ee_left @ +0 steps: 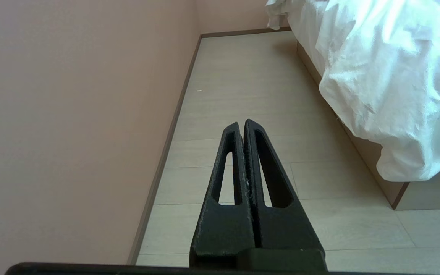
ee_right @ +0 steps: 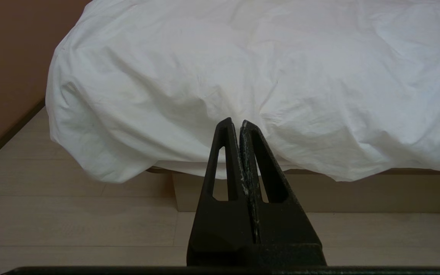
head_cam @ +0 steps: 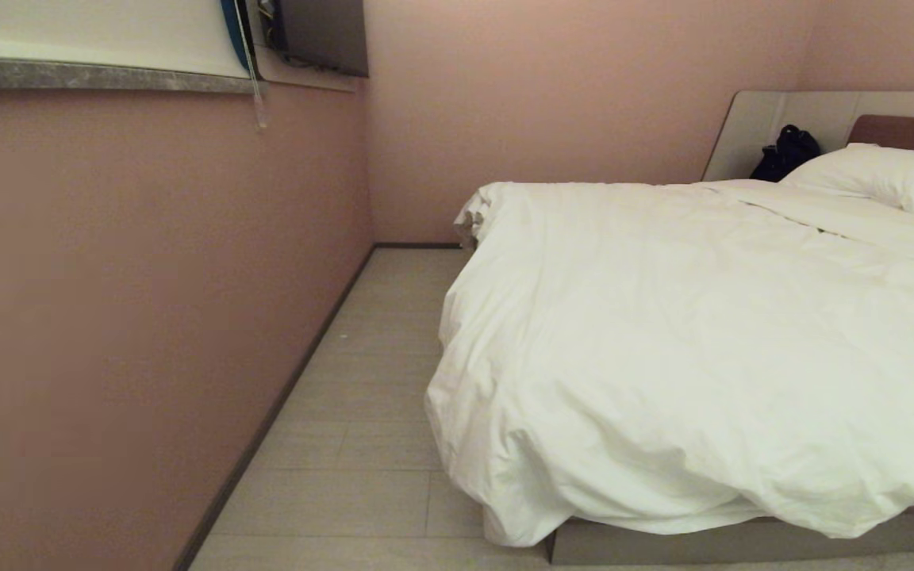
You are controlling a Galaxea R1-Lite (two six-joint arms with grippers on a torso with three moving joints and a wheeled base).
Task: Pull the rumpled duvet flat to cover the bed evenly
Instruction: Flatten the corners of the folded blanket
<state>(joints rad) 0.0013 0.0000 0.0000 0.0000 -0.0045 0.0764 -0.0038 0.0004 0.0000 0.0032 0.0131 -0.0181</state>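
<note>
duvet (ee_right: 243, 68) beyond right tool (ee_right: 235, 122) (closed)

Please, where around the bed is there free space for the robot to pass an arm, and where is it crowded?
Free: the floor strip between the pink wall and the bed. Crowded: the duvet bulges over the bed's near corner and side, and the pillow and a dark bag fill the headboard end.

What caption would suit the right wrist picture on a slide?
Shut right pincer poised empty before the rumpled white duvet spilling over the bed's beige base.
</note>
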